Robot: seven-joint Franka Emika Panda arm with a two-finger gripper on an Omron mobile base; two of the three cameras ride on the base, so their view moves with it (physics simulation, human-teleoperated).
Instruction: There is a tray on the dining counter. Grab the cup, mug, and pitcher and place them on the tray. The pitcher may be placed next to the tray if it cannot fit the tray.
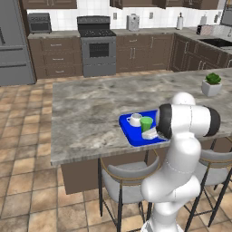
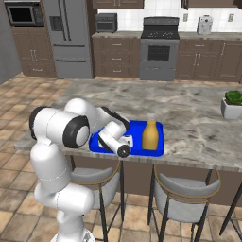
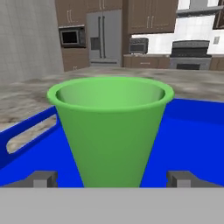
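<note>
Gripper (image 3: 112,178) is spread wide, fingertips (image 3: 43,178) standing either side of the green cup's (image 3: 109,131) base with visible gaps, so I read it as released: nothing held, and I can't confirm either pad is touching the cup wall. Cup stands upright on the blue tray (image 3: 192,131), rim level. From the left base view the cup (image 1: 146,123) sits just beside the white mug (image 1: 135,119), both on the tray (image 1: 129,131) near the front edge of the dining counter (image 1: 90,108). Right base view has the yellow-orange pitcher (image 2: 150,134) upright on the tray's other end, so all three vessels look placed and the task seems near done. Main risk from here: the cup is tapered, narrow at the bottom, and the fingers bracket it close. Any sideways drift or roll during retreat could clip the base and tip it, possibly into the mug. A straight pull back along the finger axis looks safest. Secondary: the tray sits close to the counter edge, so a snagged rim could drag it toward the stools (image 1: 124,179)
</note>
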